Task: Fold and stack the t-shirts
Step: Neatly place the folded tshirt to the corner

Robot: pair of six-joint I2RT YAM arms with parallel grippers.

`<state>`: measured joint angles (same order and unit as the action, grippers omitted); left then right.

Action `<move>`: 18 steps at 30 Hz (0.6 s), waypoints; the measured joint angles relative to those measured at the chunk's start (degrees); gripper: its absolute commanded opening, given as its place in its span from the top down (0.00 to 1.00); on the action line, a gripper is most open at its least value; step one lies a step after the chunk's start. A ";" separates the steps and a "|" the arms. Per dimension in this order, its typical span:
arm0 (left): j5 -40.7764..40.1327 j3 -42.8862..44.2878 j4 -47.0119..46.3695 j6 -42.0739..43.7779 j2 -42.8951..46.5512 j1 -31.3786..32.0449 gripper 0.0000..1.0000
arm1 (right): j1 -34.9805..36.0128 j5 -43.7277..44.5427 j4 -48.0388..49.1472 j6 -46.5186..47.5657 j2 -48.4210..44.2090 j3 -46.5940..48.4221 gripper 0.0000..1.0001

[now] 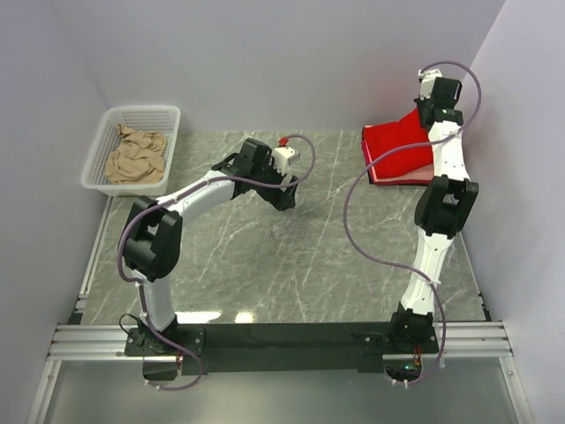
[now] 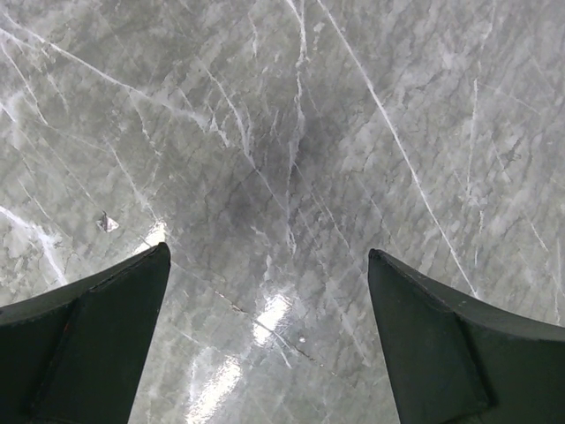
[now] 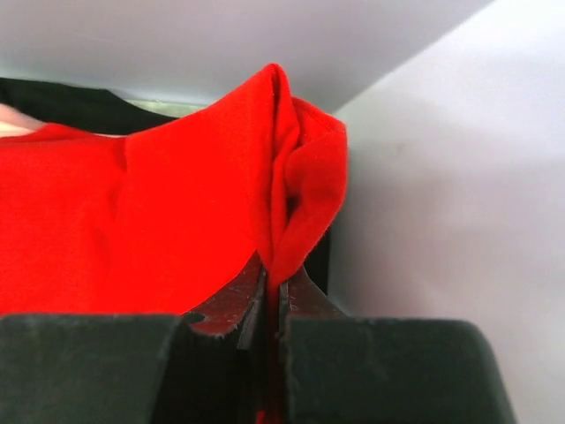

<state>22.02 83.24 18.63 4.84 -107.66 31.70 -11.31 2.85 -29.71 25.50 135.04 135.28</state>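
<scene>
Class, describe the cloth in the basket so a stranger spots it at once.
At the far left corner of the marble table sits a white mesh basket. The crumpled t-shirt lies inside it. It alone is tan; the shirt at far right is bright red.

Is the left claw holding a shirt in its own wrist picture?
No, the left claw stands open over the marble table, with nothing between its jaws.

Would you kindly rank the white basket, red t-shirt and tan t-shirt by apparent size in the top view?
1. white basket
2. red t-shirt, partly hidden by the right arm, so its lead is unsure
3. tan t-shirt
</scene>
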 measured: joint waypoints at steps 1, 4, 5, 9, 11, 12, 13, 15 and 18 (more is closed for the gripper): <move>-0.17 0.20 0.13 0.02 -0.28 0.00 0.00 | -0.13 0.48 0.35 0.02 0.28 0.00 0.91; -0.81 1.16 1.14 0.09 -0.87 0.00 0.00 | -0.24 2.12 1.22 0.42 1.27 -0.48 0.72; -1.18 1.57 1.44 0.09 -1.01 0.00 0.01 | -0.26 2.64 1.40 0.70 1.42 -0.76 0.65; -1.99 2.80 2.43 0.07 -1.05 -0.22 0.00 | -0.37 4.87 3.30 1.18 1.60 -1.62 0.52; -2.25 2.97 2.47 -0.02 -1.05 -0.50 0.01 | -0.48 5.73 4.44 1.46 1.57 -2.23 0.46; -2.43 3.08 2.71 -0.07 -1.05 -0.70 0.00 | -0.52 6.10 4.63 1.46 1.57 -2.51 0.45; -2.45 3.19 3.06 -0.24 -1.05 -1.01 0.01 | -0.57 6.36 4.63 1.49 1.57 -2.69 0.42; -2.49 3.23 3.37 -0.85 -0.94 -1.75 0.00 | -0.63 6.71 4.61 1.40 1.38 -3.13 0.38; -2.54 3.23 3.50 -2.05 -0.17 -3.32 0.00 | -0.63 6.03 3.45 0.85 0.24 -3.41 0.27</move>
<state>19.49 86.48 22.13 2.79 -107.83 28.38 -11.94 8.88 -26.26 26.35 135.28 131.87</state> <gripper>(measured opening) 0.995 0.658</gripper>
